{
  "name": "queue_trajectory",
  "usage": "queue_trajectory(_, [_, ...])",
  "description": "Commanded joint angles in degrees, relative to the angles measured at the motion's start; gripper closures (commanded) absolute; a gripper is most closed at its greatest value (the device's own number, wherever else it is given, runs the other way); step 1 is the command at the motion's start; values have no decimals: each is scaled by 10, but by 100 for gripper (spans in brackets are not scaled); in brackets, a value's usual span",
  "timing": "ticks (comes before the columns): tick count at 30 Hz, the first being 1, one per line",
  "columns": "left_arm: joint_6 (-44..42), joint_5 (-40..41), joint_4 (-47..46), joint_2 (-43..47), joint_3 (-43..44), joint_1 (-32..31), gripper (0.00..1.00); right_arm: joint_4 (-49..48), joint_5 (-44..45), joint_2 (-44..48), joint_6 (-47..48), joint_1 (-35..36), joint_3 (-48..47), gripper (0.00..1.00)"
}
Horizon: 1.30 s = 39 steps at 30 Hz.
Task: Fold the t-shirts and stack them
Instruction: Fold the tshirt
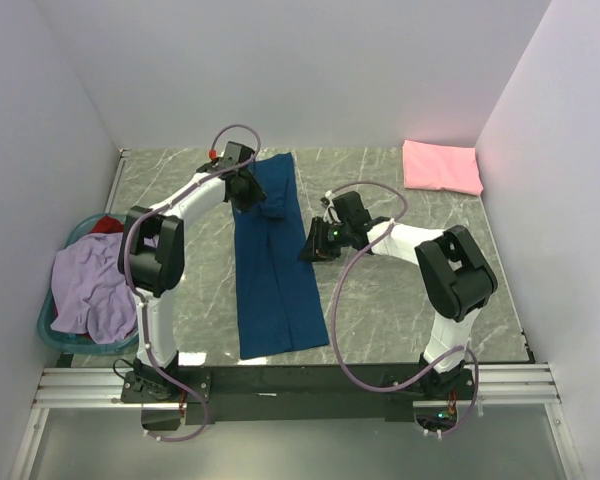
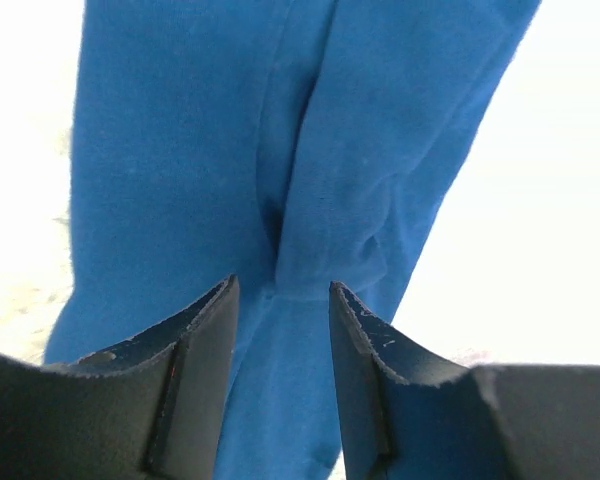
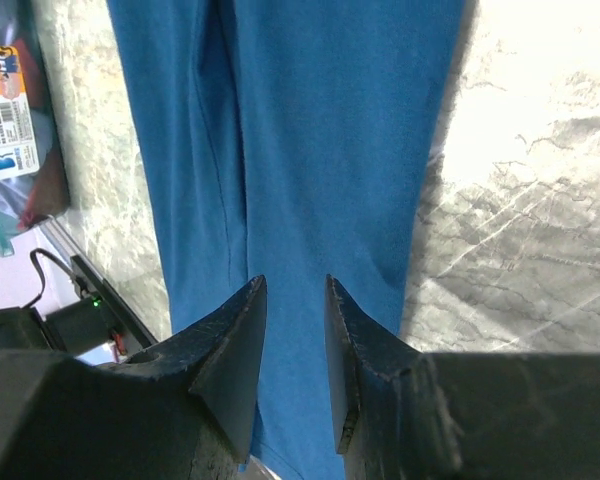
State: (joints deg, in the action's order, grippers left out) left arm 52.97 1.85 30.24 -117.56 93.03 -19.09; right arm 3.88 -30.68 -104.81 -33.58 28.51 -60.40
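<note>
four t-shirts show in the top view. the navy blue t-shirt (image 1: 275, 270) lies flat in the middle of the frame, folded into a long narrow strip that runs from the upper centre down towards the lower centre of the marble-patterned table (image 1: 410, 320). the pink t-shirt (image 1: 440, 167) sits folded in the upper right, well apart from the blue one. at the left edge, the lavender t-shirt (image 1: 95, 285) hangs crumpled over the rim of a teal basket (image 1: 46, 328), and the red t-shirt (image 1: 105, 224) peeks out just above it.

the left gripper (image 1: 246, 190) is over the upper left edge of the blue strip. in its wrist view its fingers (image 2: 205, 345) stand apart, with a puckered fold of blue cloth running into the gap between them.

the right gripper (image 1: 313, 247) is at the strip's right edge, about midway along it. in its wrist view its fingers (image 3: 230, 345) are also parted, a narrow gap with smooth blue cloth showing through it and bare table to the right. a white and orange label (image 3: 5, 125) shows at the upper left of that view.
</note>
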Motion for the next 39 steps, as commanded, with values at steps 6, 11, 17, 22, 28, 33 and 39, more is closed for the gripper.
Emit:
queue_trajectory(6, [-84, 111, -9, 26, 11, -27, 55, 2, 12, 25, 12, 10, 2, 62])
queue_trajectory(11, [-124, 128, -32, -14, 36, -40, 64, 5, 15, 23, 12, 21, 5, 62])
queue_trajectory(17, [-128, 132, -27, -84, 72, -42, 68, 7, 18, 18, 12, 22, 9, 62])
queue_trajectory(22, [-128, 122, -19, -133, 105, -42, 69, 3, 26, 10, 11, 22, 11, 62])
queue_trajectory(28, [-129, 104, -38, -173, 137, -42, 68, 4, 47, 9, 13, 21, 10, 62])
queue_trajectory(33, [-122, 104, -15, -155, 158, -42, 57, 47, 81, 53, 28, 28, 5, 62])
queue_trajectory(39, [-111, 123, 12, -17, 83, -45, 39, 217, 233, 130, 34, 89, -17, 55])
